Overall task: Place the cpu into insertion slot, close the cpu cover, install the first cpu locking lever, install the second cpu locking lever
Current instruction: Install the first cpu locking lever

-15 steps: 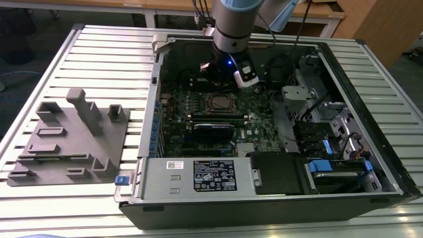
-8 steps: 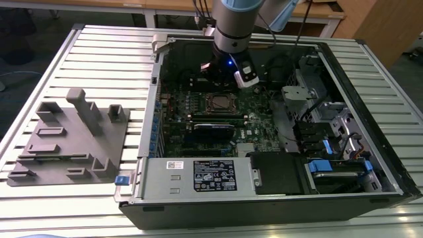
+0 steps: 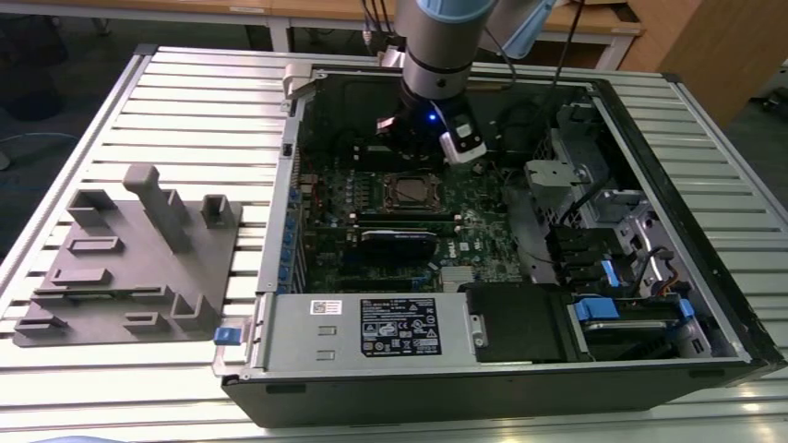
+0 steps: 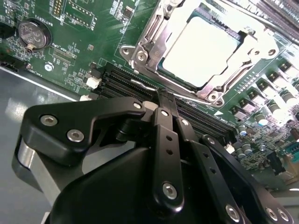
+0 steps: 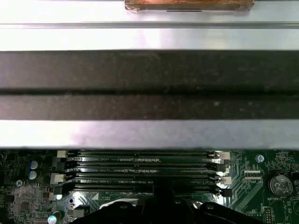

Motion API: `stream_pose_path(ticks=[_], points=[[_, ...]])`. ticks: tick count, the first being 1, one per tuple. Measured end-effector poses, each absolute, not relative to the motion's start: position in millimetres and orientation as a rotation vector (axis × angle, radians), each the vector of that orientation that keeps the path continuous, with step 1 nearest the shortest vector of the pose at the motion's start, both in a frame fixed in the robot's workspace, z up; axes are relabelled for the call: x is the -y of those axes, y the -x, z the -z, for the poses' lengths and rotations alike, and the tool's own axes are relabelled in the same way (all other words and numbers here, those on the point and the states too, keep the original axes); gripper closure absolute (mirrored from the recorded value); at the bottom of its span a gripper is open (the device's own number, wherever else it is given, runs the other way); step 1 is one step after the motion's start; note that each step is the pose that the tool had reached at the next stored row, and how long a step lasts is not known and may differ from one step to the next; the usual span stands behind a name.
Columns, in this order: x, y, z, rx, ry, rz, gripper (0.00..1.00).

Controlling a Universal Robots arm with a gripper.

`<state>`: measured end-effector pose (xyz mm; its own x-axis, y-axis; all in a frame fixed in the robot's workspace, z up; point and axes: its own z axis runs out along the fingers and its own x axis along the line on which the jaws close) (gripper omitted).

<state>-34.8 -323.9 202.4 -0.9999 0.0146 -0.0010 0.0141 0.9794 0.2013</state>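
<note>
Gripper (image 4: 163, 99), fingers pressed together, stands at twelve o'clock of the insertion slot (image 3: 411, 192) in the exterior view. The cpu (image 4: 201, 46) is seated under the closed cpu cover (image 4: 154, 31). A printed label (image 3: 400, 328) lies at six o'clock.

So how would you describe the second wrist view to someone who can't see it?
A black pincer, tips closed together, hangs over a green motherboard, by its long black memory slots. Just beyond, the silver cpu lies seated, framed by the metal cpu cover.

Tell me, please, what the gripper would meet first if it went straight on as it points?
Most likely the black memory slots just ahead of the gripper; depth is unclear in the second wrist view, so it may already touch them.
</note>
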Motion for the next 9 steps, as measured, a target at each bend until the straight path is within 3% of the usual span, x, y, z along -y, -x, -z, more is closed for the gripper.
stream_pose_path(ticks=[9], points=[[325.8, 34.3, -200.7, -3.118, -0.023, -0.365, 0.89]])
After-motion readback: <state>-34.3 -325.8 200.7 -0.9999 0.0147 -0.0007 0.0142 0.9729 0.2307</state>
